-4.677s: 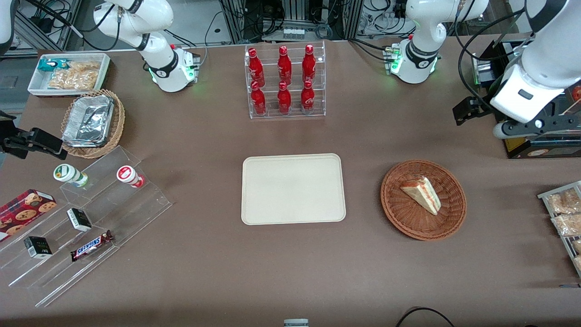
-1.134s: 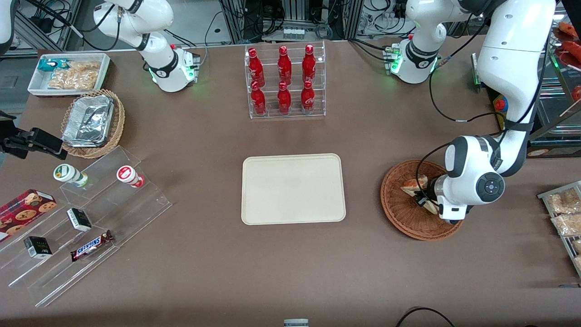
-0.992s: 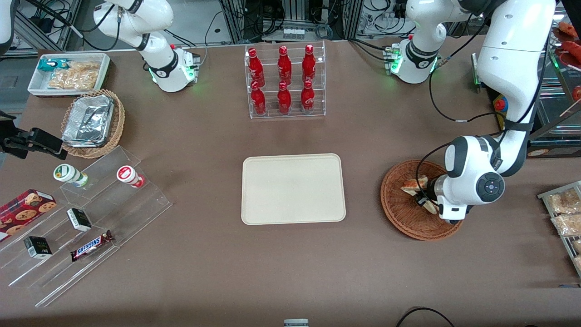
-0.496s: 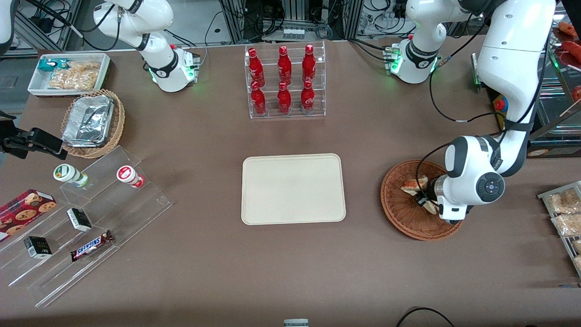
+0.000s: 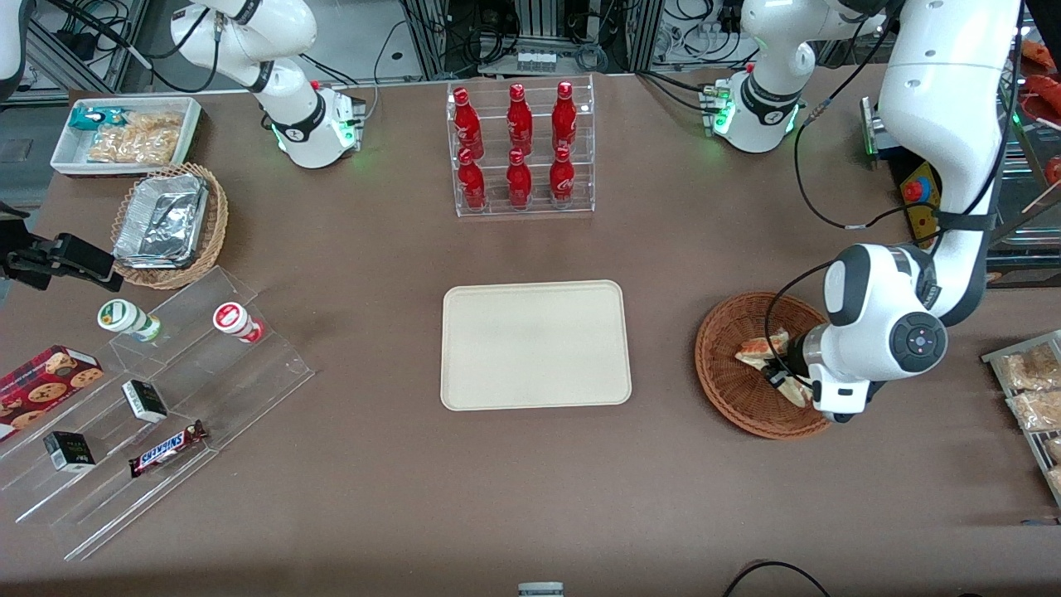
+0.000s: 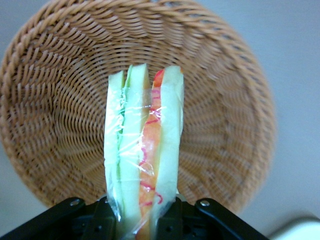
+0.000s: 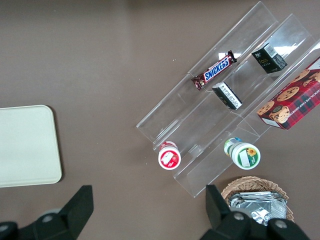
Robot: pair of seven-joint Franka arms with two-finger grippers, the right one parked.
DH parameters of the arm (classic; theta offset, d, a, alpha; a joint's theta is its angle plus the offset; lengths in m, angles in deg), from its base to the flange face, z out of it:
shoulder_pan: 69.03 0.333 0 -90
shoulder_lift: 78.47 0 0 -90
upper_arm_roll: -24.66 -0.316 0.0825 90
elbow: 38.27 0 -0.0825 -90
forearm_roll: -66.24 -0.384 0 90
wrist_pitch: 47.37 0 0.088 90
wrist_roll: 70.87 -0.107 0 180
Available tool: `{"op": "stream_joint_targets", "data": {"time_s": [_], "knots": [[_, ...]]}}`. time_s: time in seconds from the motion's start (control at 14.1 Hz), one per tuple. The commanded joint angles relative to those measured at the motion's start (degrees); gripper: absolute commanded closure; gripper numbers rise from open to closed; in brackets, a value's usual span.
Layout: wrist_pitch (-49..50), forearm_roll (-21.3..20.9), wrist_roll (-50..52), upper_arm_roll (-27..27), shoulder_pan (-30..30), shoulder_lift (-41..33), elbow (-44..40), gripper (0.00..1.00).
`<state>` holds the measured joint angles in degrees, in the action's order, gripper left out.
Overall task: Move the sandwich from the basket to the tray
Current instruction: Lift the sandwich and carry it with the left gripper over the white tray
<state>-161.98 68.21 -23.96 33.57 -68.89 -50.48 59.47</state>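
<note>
The sandwich (image 5: 763, 347), a wrapped wedge of white bread with red-orange and green filling, is held over the reddish-brown wicker basket (image 5: 729, 381) toward the working arm's end of the table. My left gripper (image 5: 782, 371) is shut on the sandwich. In the left wrist view the sandwich (image 6: 142, 150) stands on edge between the black fingers (image 6: 102, 222), lifted above the basket's woven floor (image 6: 60, 100). The cream-beige tray (image 5: 535, 344) lies flat at the table's middle, beside the basket; it also shows in the right wrist view (image 7: 27, 145).
A clear rack of red bottles (image 5: 520, 149) stands farther from the camera than the tray. Bagged snacks (image 5: 1028, 390) lie at the working arm's end. A clear stepped shelf with snacks (image 5: 157, 414) and a foil-tray basket (image 5: 170, 224) sit toward the parked arm's end.
The left arm came down over the basket and shut on the sandwich. In the last half second it has risen slightly and shifted, lifting the sandwich off the basket floor.
</note>
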Motion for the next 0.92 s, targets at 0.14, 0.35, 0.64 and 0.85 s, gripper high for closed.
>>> {"op": "stream_joint_targets", "data": {"time_s": [0.14,0.35,0.64,0.85], "knots": [[10.2,0.3,0.7,-0.1,-5.8,-0.6,-10.3,0.86],[10.1,0.6,1.0,-0.1,-12.3,-0.8,-11.4,0.85],[9.1,-0.1,0.1,0.0,-21.4,1.4,-12.3,0.85],[7.3,-0.1,-2.5,0.0,-26.8,3.9,-12.8,0.83]]}}
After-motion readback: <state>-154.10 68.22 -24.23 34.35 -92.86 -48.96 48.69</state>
